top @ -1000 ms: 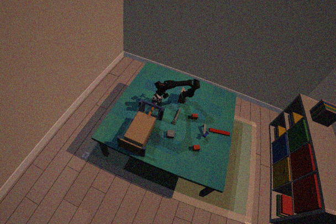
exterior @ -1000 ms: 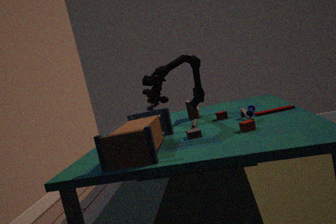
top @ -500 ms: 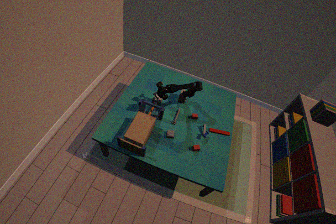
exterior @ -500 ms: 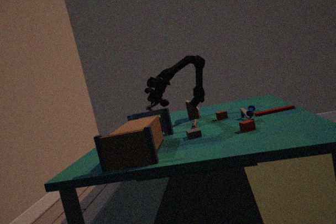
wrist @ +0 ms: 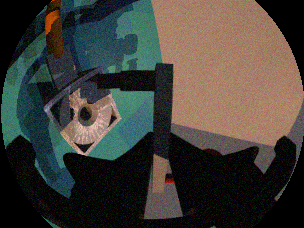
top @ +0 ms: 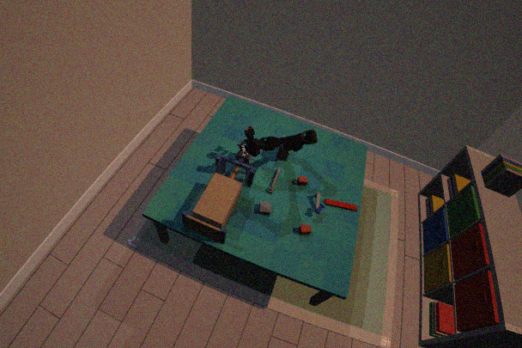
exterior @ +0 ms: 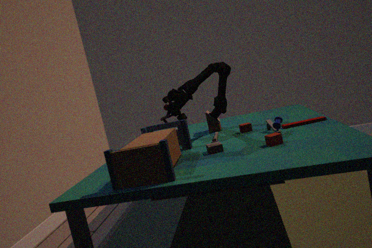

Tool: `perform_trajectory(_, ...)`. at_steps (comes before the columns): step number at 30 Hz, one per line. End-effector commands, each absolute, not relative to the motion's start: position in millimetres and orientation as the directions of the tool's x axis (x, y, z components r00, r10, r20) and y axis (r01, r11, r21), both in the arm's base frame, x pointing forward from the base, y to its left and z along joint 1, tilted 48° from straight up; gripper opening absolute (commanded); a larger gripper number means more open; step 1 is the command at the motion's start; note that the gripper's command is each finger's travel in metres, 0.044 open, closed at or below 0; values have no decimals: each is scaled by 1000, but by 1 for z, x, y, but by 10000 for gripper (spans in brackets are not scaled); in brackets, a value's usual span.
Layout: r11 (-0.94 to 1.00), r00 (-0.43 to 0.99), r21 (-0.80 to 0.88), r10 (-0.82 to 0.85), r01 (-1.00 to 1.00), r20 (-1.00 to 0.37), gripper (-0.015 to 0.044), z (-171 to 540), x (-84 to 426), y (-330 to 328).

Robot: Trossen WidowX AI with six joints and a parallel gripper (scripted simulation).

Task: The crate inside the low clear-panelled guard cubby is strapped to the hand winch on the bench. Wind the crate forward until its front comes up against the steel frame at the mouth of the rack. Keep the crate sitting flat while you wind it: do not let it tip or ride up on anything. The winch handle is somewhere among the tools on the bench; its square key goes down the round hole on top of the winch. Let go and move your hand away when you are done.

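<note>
A tan crate sits flat in the low cubby, with a gap between its front and the blue-grey steel frame. An orange strap runs from the crate toward the winch. The pale winch stands just outside the frame; its round top hole shows uncovered in the wrist view. My gripper is shut on the dark winch handle, above and beside the winch. The handle's cross arm reaches left over the winch's far edge; its key is not clearly visible in the hole.
A pale bar, a grey block and two red blocks lie right of the cubby. A blue-and-pale tool and a red bar lie farther right. The frame's top bar stands close to the gripper.
</note>
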State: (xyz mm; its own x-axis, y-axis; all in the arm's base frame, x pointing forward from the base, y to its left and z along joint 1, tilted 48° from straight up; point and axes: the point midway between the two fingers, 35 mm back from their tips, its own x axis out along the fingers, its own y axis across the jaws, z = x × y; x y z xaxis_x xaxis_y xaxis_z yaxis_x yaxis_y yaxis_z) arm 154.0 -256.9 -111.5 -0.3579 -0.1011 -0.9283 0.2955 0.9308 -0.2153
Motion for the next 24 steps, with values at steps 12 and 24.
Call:
perform_trajectory(12, 871, -422, -445, -332, 206, -844, 0, -110, 155, -259)
perform_trajectory(24, 789, -457, -602, -495, 118, -739, 0, -110, 155, -258)
